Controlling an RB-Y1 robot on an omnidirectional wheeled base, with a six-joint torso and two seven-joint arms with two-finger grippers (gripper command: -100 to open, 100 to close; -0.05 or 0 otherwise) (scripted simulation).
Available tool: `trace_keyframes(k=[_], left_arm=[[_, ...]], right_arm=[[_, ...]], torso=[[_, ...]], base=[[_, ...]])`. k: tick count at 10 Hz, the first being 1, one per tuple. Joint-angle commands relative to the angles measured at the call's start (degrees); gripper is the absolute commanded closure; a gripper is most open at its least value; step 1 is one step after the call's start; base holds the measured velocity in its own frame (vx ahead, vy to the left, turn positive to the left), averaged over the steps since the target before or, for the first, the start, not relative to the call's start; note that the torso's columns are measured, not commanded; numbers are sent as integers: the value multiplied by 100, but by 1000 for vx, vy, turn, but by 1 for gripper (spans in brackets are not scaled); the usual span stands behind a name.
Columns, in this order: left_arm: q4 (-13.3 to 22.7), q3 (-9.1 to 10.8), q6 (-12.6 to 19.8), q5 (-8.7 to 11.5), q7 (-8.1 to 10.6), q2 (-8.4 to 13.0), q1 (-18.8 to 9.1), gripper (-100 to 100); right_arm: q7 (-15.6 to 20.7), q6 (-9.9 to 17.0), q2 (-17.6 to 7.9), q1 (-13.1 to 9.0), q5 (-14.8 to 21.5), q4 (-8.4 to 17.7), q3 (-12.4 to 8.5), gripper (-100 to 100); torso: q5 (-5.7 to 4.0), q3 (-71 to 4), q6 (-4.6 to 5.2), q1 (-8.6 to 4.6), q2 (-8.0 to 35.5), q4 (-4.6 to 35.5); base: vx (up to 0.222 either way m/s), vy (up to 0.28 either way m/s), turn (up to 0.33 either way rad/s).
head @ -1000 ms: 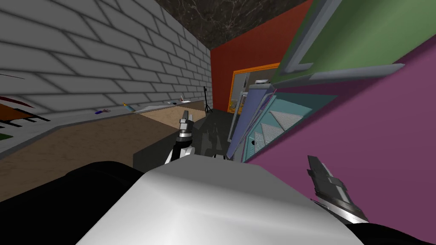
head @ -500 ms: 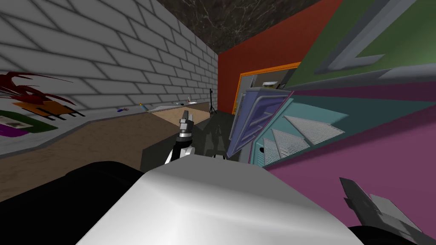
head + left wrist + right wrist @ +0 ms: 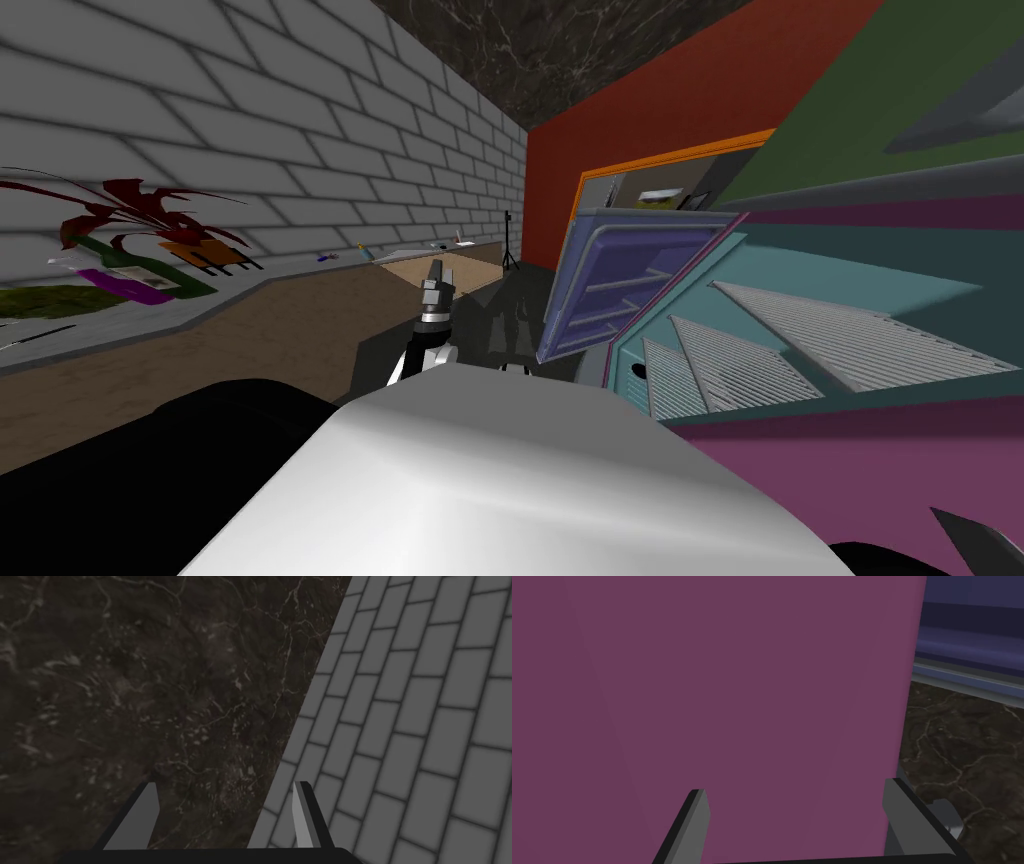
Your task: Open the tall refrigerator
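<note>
The tall refrigerator has a magenta body (image 3: 860, 480) and stands to my right. Its blue-violet door (image 3: 620, 285) is swung open, with door racks showing. The teal inside (image 3: 800, 290) holds several grey ribbed shelves (image 3: 850, 340). My right gripper (image 3: 794, 788) is open with nothing between its fingers. It sits close against the magenta side panel (image 3: 737, 686), and the blue door's edge (image 3: 972, 626) lies beyond that panel. Its dark tip (image 3: 975, 540) pokes in at the head view's lower right corner. My left gripper (image 3: 434, 275) is raised in front of my chest, open (image 3: 226, 783) and empty.
A brown counter (image 3: 250, 320) runs along the grey brick wall on my left, with small items at its far end. A thin black tripod (image 3: 509, 240) stands by the red wall (image 3: 640, 110). An orange-framed opening (image 3: 680, 165) lies behind the door. Dark floor (image 3: 500, 310) runs ahead.
My head view has swung, so more of the refrigerator's open door and teal inside shows. My right gripper has slid down to the picture's lower right corner. The left arm holds still.
</note>
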Motion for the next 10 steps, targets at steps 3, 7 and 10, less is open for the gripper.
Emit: trace_keyframes(k=[3, 7, 10], left_arm=[[0, 1, 0, 0, 0, 0, 0, 0], [0, 1, 0, 0, 0, 0, 0, 0], [0, 1, 0, 0, 0, 0, 0, 0]], right_arm=[[709, -374, -59, 607, -131, 358, -507, -100], [1296, -593, -53, 1130, -229, 713, -870, -100], [1750, -692, -50, 1378, -270, 888, -1048, -100]], torso=[[36, -26, -19, 23, -9, -9], [56, -54, -18, 14, -24, -25], [54, -70, -27, 8, -38, -39]], base=[[81, 66, 158], [78, 59, 135], [79, 47, 129]])
